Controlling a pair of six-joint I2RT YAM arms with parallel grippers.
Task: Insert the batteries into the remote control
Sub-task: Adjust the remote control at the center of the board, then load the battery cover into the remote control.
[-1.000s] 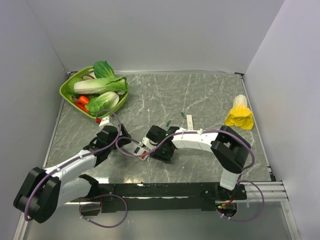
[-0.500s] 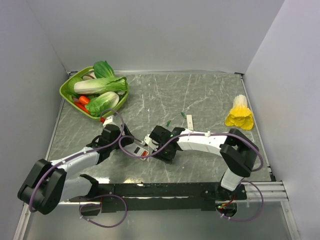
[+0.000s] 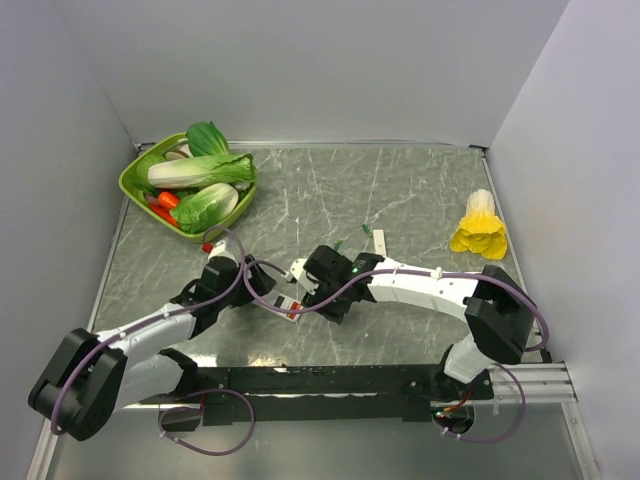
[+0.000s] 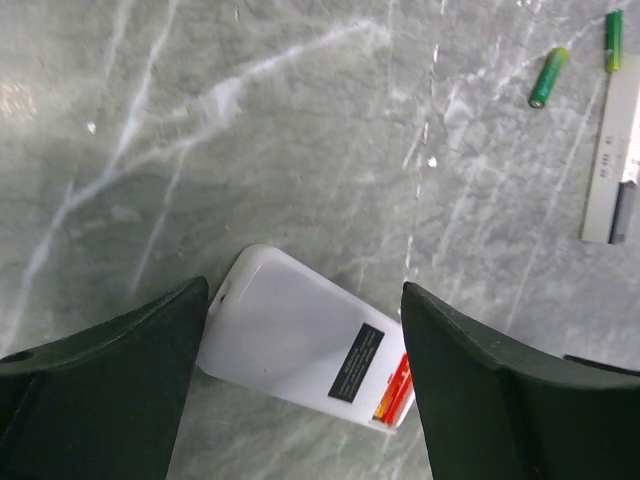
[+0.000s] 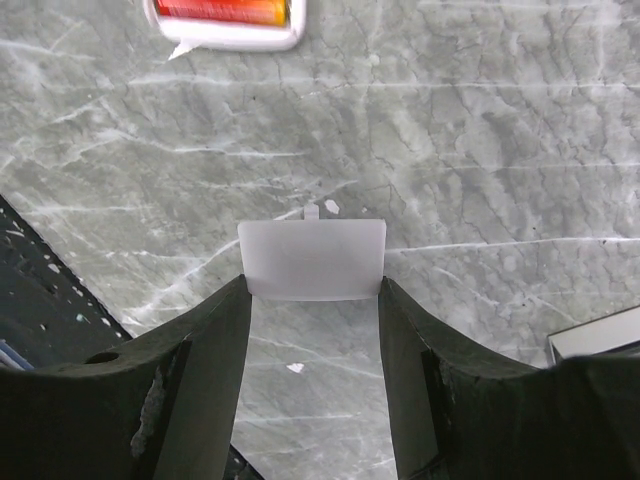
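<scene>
The remote control (image 4: 285, 335) lies on the marble with its white back up and a black label showing. At its open end the orange-red batteries (image 4: 396, 392) sit in the compartment. My left gripper (image 4: 303, 290) stands open astride the remote, one finger close to each side. My right gripper (image 5: 313, 285) is shut on a small white battery cover (image 5: 312, 255), held just off the remote's battery end (image 5: 225, 15). From above, both grippers meet over the remote (image 3: 285, 303) at the middle front of the table.
Two small green batteries (image 4: 549, 77) and a white-and-black bar (image 4: 612, 160) lie beyond the remote. A green basket (image 3: 135, 180) of vegetables stands at the back left, a yellow-and-white vegetable (image 3: 480, 225) at the right. A black rail (image 3: 320, 380) runs along the near edge.
My left gripper has moved right over the remote and its jaws have narrowed. My right arm has risen a little, still holding the cover.
</scene>
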